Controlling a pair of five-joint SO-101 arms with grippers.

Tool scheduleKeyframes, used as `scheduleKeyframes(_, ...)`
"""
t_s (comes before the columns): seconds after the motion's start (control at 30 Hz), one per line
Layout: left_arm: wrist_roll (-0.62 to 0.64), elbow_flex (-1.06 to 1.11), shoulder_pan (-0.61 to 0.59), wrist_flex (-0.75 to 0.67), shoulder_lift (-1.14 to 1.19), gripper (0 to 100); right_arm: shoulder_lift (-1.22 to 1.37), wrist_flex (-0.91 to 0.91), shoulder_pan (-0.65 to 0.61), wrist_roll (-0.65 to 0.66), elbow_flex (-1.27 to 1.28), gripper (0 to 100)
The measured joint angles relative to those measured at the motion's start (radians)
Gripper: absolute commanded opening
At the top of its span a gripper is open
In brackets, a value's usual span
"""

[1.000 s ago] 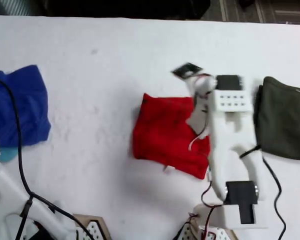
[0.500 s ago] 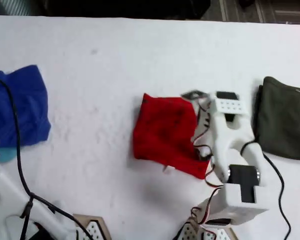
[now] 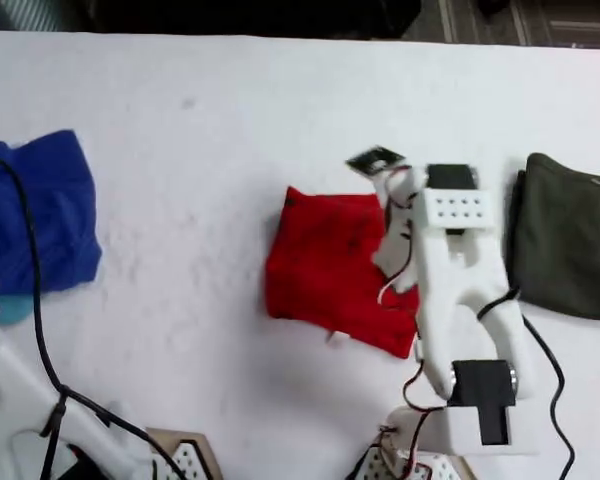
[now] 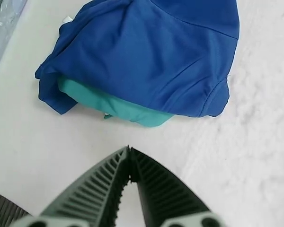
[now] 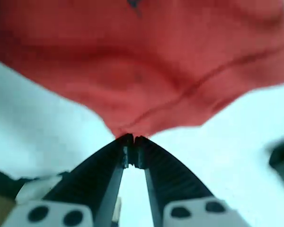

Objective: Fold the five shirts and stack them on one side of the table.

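Four shirts I can count on the table (image 3: pixel 200 120): a red shirt (image 3: pixel 325 265) just past centre toward 4 o'clock, a dark green shirt (image 3: pixel 565 235) at 3 o'clock, and at 9 o'clock a blue shirt (image 3: pixel 40 205) lying on top of a teal shirt (image 4: pixel 118 106), whose edge peeks out beneath it

My right gripper (image 5: pixel 128 151) has its jaws pressed together, and the red cloth draws to a point right at their tips, so I judge I have a pinch of its edge. From above, that pinch sits at the shirt's 5 o'clock corner, and the rest of the cloth spreads away from my jaws toward 10 and 11 o'clock. It lies as a nearly square packet, tilted a little, its longer run from about 11 to 5 o'clock

My left gripper (image 4: pixel 129 165) is closed on nothing. It hangs over bare table just short of the blue and teal pile, well apart from the red shirt, so my right arm is clearly the nearer one for this piece

What matters next is that the loose cloth lies wholly on the 11 o'clock side of my grip. Any fold or drag should go that way, across the shirt, and the dark green one sits close at 3 o'clock where I could snag it
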Motion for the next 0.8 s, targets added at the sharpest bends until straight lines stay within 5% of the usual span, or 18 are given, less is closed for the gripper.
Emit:
scheduleKeyframes(0.23, 0.0, 0.0, 0.0, 0.028, 0.0, 2, 0.129, -0.229, -0.008, -0.002, 0.155, 1.8)
scheduleKeyframes(0.5, 0.0, 0.0, 0.0, 0.028, 0.0, 2, 0.138, -0.04, 0.109, -0.003, 0.201, 1.8)
scheduleKeyframes(0.8, 0.002, 0.0, 0.0, 0.028, 0.0, 2, -0.002, 0.015, 0.106, -0.006, 0.018, 2.1)
